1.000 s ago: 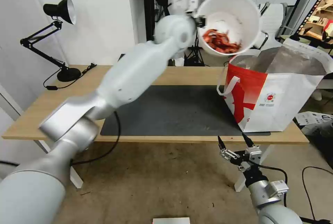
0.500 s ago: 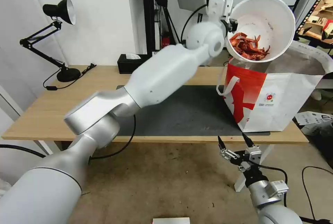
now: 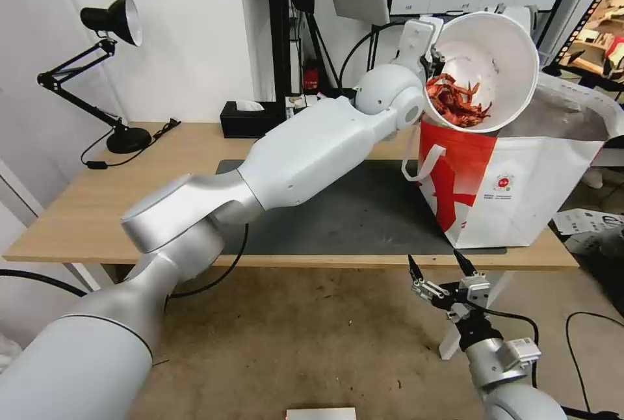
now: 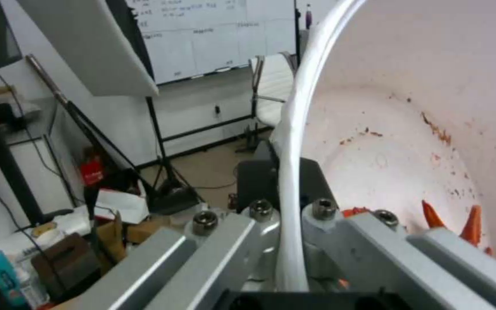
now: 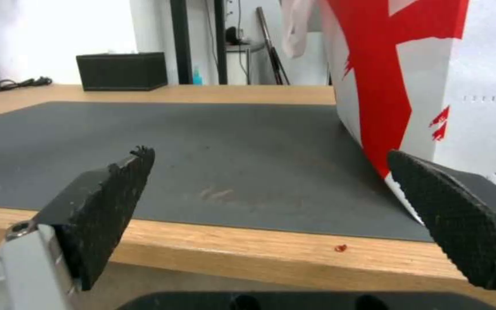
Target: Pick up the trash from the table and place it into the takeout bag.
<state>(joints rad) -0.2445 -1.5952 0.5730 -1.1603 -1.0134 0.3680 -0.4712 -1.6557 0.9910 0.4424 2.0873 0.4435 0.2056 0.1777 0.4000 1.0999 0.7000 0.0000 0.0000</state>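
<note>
A light-wood tabletop (image 3: pixel 78 199) stands against a white wall, with a dark grey mat (image 3: pixel 338 212) across its middle, a black desk lamp (image 3: pixel 110 69) at its far left corner and a black tissue box (image 3: pixel 250 119) along its far edge. The bag (image 3: pixel 520 179), white and red with a foil lining and a white strap handle, stands upright at the right end of the mat, its mouth open and its base reaching the near edge. The left arm stretches from the near left across the mat, and the left gripper (image 3: pixel 432 56) is clamped on the rim of the bowl (image 3: pixel 494 49) up above the bag's left side. In the left wrist view the rim (image 4: pixel 294 172) runs between the two metal jaws, one inside the bowl and one outside. The bowl is tipped steeply on its side, its opening facing the robot, and the red shell scraps (image 3: pixel 458 100) are heaped against its low wall, just over the bag's rim. The right gripper (image 3: pixel 440 266) points level, a little above tabletop height, just short of the near edge, in front of the bag, with its black textured pads (image 5: pixel 110 202) spread wide apart and nothing between them. A tiny red crumb (image 5: pixel 340 248) lies on the bare wood at the near edge.
</note>
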